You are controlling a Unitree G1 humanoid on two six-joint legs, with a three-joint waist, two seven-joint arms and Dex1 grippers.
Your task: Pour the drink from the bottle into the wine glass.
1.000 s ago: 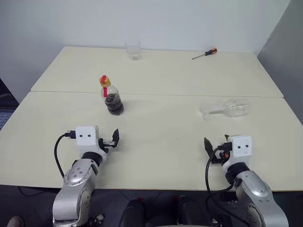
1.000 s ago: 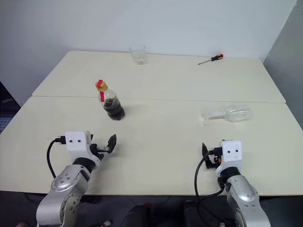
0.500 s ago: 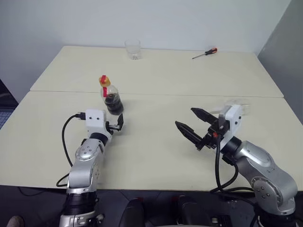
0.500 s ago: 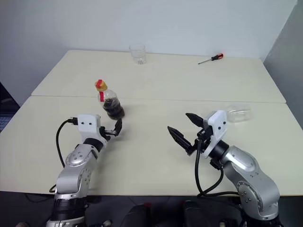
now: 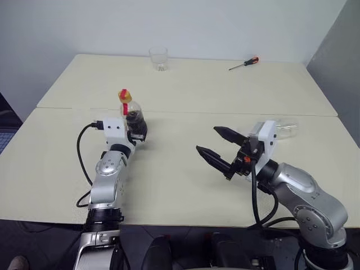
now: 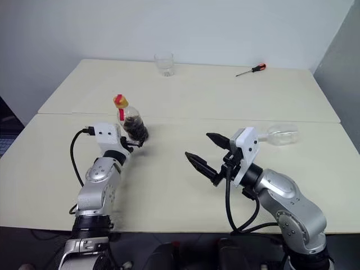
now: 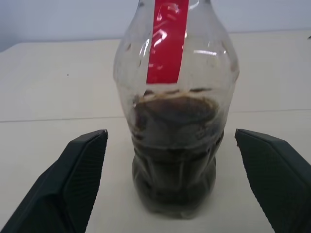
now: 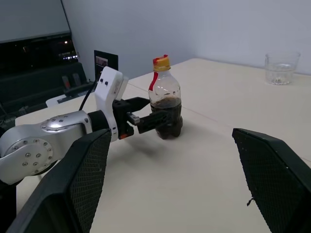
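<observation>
Bottle point(image 5: 133, 115) stands upright on the left half of the table point(image 5: 180, 169), just nearer than the seam between the two tabletops. Small clear plastic bottle, red strip down the neck, yellow cap still on. Dark drink point(image 7: 174, 145) fills roughly the lower half.

Left gripper point(image 5: 138, 128) is level and at the bottle's lower body. In the left wrist view both fingers point(image 7: 80, 179) stand wide, one on each side of the bottle, with table showing between each finger and the plastic. Not touching yet, as far as I can tell.

Right gripper point(image 5: 219, 149) hangs above the table middle-right, pointing toward the left, jaws wide and empty.

Wine glass point(image 6: 279, 135) lies on its side at the right of the table, partly hidden behind the right wrist housing. Its bowl shows clearly; stem and foot I cannot make out.

Also present: short clear tumbler point(image 5: 158, 58) at the far edge, red-handled screwdriver point(image 5: 243, 63) far right. Neither is needed.

Step in hand (judgement): reach for the bottle, at the point just before the grasp. Pouring has not begun.

Next move calls for:
- closing the left fingers squarely on the rounded lower body, gently, since thin plastic will give;
- getting the glass upright first, probably work for the right gripper;
- the cap off before any tilt.

Risk: a nudge from one finger could slide or tip the bottle.
</observation>
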